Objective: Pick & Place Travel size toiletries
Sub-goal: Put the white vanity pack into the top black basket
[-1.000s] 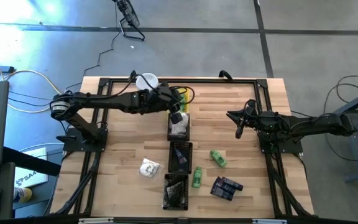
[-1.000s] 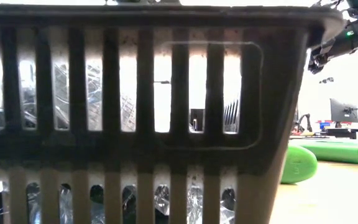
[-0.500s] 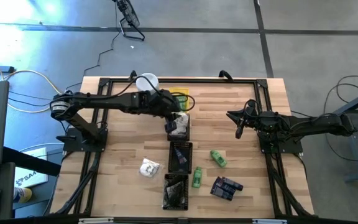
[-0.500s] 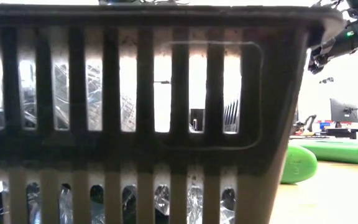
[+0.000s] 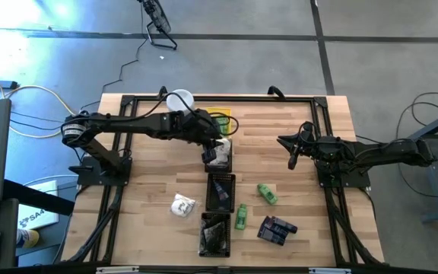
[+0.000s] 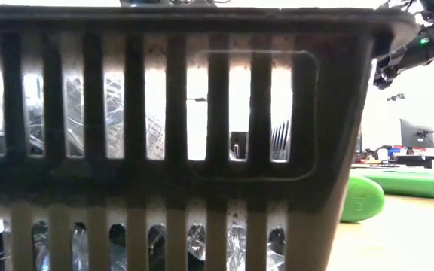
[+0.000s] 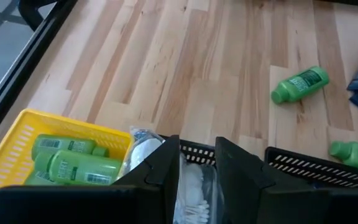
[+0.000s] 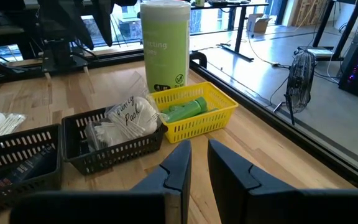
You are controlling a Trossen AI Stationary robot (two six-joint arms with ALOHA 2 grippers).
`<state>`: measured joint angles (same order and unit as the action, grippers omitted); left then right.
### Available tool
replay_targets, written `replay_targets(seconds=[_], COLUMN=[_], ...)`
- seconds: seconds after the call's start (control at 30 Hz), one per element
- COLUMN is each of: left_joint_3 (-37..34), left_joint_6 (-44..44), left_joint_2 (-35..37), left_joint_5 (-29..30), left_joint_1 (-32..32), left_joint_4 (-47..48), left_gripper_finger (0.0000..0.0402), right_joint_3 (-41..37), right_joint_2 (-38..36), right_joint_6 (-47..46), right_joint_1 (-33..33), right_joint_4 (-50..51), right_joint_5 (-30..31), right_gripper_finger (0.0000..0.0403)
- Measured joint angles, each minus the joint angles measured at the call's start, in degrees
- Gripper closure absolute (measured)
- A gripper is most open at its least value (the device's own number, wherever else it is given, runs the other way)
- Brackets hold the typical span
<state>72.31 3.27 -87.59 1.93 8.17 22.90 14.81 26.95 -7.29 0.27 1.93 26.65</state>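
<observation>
My left gripper [image 5: 216, 151] [image 7: 197, 146] hangs over the far black tray [image 5: 220, 161], part open and empty above a white clear-wrapped packet [image 7: 191, 190]. Beside that tray stands a yellow tray [image 7: 17, 137] holding green bottles [image 7: 73, 163]. Loose on the table lie two green bottles [image 5: 267, 192] [image 5: 240, 217], dark blue packets [image 5: 276, 230] and another white packet [image 5: 182, 204]. My right gripper [image 5: 293, 154] [image 8: 199, 158] waits above the table's right side, shut with nothing between its fingers. My left gripper has nothing between its two fingers, which slant down from the table's left. One crinkly end [image 7: 143, 142] of the packet below sticks out beside a finger, over the tray's rim. The fingers do not touch the packet. The packet rests in the tray.
Two more black trays [image 5: 220, 192] [image 5: 215, 234] stand in a row toward the near edge; the nearest one's slotted wall [image 6: 164, 135] fills the low view. A tall pale-green canister [image 8: 165, 43] stands at the far edge behind the yellow tray. Bare wood lies between the trays and my right arm.
My left gripper has turned at the wrist and tipped further down over the far black tray, staying part open; the white packet has stayed in the tray. The gripper is still moving.
</observation>
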Motion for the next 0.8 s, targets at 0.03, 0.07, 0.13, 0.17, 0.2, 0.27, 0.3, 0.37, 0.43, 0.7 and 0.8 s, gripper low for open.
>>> replay_targets(seconds=[0.03, 0.07, 0.13, 0.17, 0.2, 0.27, 0.3, 0.37, 0.43, 0.7, 0.8], left_joint_3=[0.00, 0.00, 0.00, 0.00, 0.00, 0.00, 0.00, 0.00, 0.00, 0.00, -0.02], left_joint_6=[-0.13, -0.28, -0.51, -1.13, -1.59, -2.40, -2.92, -3.14, -3.24, -4.47, -4.33], left_joint_2=[0.00, 0.00, 0.00, 0.00, 0.00, -0.01, 0.00, -0.02, 0.00, -0.01, 0.00], left_joint_5=[-0.06, -0.09, -0.10, -0.10, -0.10, -0.05, -0.06, -0.06, -0.08, -0.06, -0.03], left_joint_1=[-0.07, -0.46, -1.14, -1.41, -1.95, -2.96, -3.57, -4.82, -5.98, -8.64, -9.37], left_joint_4=[0.00, 0.00, 0.04, 0.04, 0.11, 0.19, 0.20, 0.20, 0.20, 1.00, 1.43], left_gripper_finger=[0.0302, 0.0302, 0.0302, 0.0302, 0.0302, 0.0302, 0.0302, 0.0302, 0.0302, 0.0302, 0.0302], right_joint_3=[0.00, 0.00, 0.00, 0.00, 0.00, 0.00, 0.00, 0.00, 0.00, 0.00, 0.00], right_joint_2=[-0.01, 0.01, 0.01, -0.01, -0.01, 0.00, -0.01, 0.00, -0.01, 0.01, -0.01], right_joint_6=[0.00, 0.00, 0.00, 0.01, 0.02, 0.02, 0.02, 0.02, 0.02, 0.02, 0.02], right_joint_1=[-0.01, -0.01, -0.02, -0.01, 0.00, -0.02, 0.00, -0.02, -0.02, -0.02, 0.00], right_joint_4=[0.00, 0.00, -0.02, -0.01, 0.00, -0.01, -0.02, -0.02, -0.02, -0.24, -0.87], right_joint_5=[0.00, 0.00, 0.02, 0.06, 0.26, 0.46, 0.46, 0.46, 0.46, 0.46, 0.44], right_gripper_finger=[0.0357, 0.0357, 0.0357, 0.0357, 0.0357, 0.0357, 0.0357, 0.0357, 0.0357, 0.0357, 0.0357])
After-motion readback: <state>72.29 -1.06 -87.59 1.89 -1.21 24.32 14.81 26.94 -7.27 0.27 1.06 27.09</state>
